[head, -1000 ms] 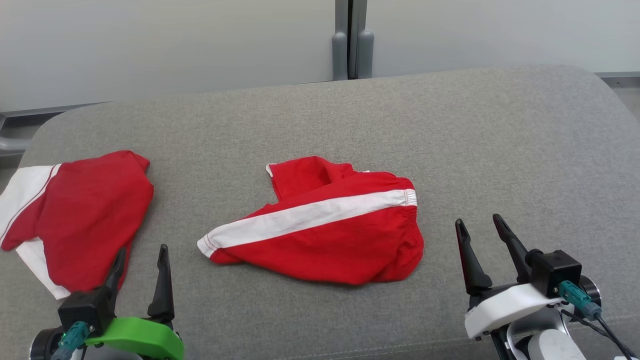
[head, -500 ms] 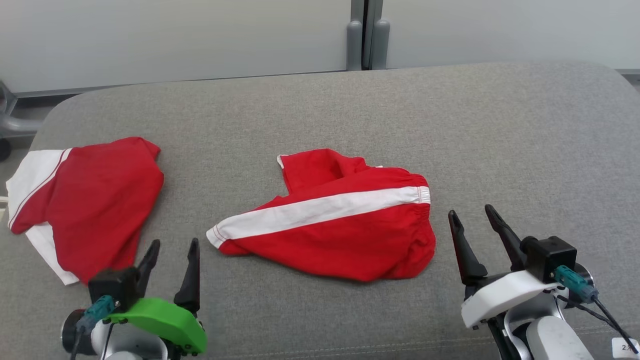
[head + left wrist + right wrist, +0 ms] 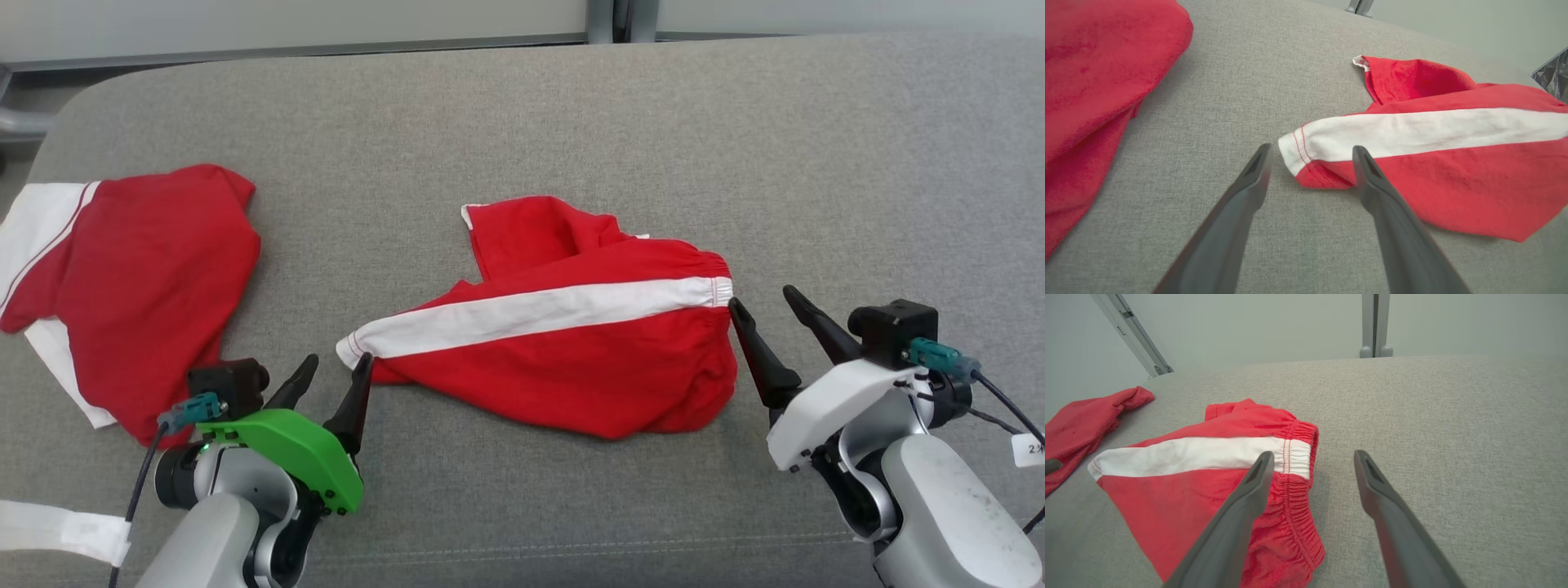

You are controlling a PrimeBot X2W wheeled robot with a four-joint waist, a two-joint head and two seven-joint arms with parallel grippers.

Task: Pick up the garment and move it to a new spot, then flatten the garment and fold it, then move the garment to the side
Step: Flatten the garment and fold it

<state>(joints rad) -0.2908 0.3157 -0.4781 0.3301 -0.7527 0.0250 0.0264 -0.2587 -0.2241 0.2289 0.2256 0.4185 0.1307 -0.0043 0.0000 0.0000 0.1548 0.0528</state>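
Inspection from my remote station.

**Garment:** The garment [image 3: 563, 343], red shorts with a white side stripe, lies crumpled near the centre of the grey cushion [image 3: 571, 114] in the head view. Its elastic waistband faces 3 o'clock and its stitched leg hem faces 8 o'clock. A loose red flap rises at 12 o'clock. Nothing holds it.

**Left arm:** I note the left gripper [image 3: 340, 359] at 7 o'clock of the head view, with its fingers spread and empty. In the left wrist view the left gripper [image 3: 1311, 148] frames the white hem corner of the garment [image 3: 1433, 163], and one finger crosses in front of the red cloth. I cannot tell whether it touches.

**Right arm:** The right gripper [image 3: 760, 296] stands at 4 o'clock, also with its fingers spread and empty, its inner tip just beside the waistband. In the right wrist view the right gripper [image 3: 1313, 453] straddles the waistband edge of the garment [image 3: 1200, 486], with the other finger over bare cushion.

**Other items:** A second red garment [image 3: 147, 269] with a white panel lies at 9 o'clock, well apart from the shorts. A white strip [image 3: 57, 527] sits at 8 o'clock by the frame edge.
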